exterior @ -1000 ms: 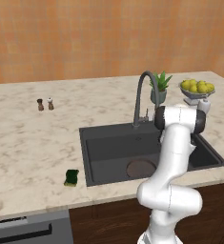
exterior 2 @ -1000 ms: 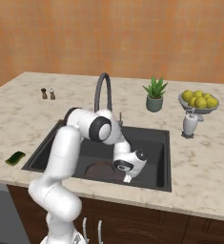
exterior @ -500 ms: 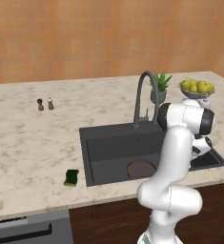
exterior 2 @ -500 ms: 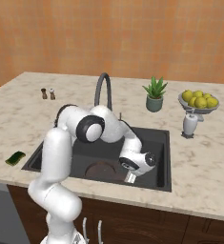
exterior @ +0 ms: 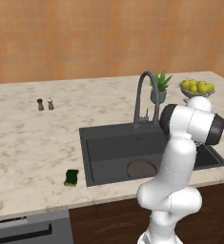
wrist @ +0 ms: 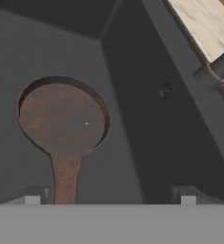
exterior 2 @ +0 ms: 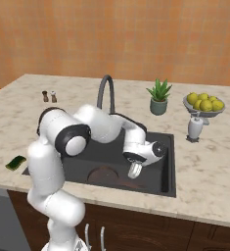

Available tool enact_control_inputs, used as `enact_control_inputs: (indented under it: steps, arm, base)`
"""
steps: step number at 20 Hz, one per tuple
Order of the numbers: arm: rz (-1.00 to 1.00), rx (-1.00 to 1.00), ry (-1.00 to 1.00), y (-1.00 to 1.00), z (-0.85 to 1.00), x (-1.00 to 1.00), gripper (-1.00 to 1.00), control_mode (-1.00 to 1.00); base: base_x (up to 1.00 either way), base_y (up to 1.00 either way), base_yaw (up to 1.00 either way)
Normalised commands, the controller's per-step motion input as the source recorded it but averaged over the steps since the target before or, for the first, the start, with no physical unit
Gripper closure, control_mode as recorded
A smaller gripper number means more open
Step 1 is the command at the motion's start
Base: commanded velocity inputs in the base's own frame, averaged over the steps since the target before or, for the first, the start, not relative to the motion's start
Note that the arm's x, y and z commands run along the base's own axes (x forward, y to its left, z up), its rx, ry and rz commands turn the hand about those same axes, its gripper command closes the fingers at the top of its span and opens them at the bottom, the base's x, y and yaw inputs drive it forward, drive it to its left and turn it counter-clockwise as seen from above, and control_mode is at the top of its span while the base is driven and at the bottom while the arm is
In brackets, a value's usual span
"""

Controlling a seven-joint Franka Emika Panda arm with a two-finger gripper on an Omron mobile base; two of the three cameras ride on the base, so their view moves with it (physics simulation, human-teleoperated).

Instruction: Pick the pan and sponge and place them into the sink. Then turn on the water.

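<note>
Sink (exterior 2: 168,162) now holds the pan (wrist: 62,119), which lies flat on the basin floor near the front wall, its handle pointing toward the gripper (exterior 2: 134,170). A second ago the jaws were closed low in the basin; they have since spread to nearly full width and the arm has swung toward the right side of the basin, so the pan has just been released and the first placement appears complete. The jaws stand wide apart, one fingertip on each side of the handle line, gripping nothing and touching nothing. The sponge (exterior: 71,177) lies on the counter (exterior: 27,147) just beside the sink's front left corner and is probably the next pick. No water runs from the faucet (exterior: 144,95).
</note>
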Motion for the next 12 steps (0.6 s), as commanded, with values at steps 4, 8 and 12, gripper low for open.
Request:
enact_control_inputs:
  steps: [4,8,12]
  arm:
    - [0.0,0.0,-0.17,0.0,1.0,-0.19,-1.0,-1.0]
    - [0.0,-0.09,-0.13,0.08,0.93,-0.51,-1.0,-1.0]
    - [0.0,-0.21,-0.05,0.15,0.86,-0.67,-1.0,-1.0]
  base:
    - [0.0,0.0,0.0]
    - [0.0,0.0,0.0]
    - [0.0,0.0,0.0]
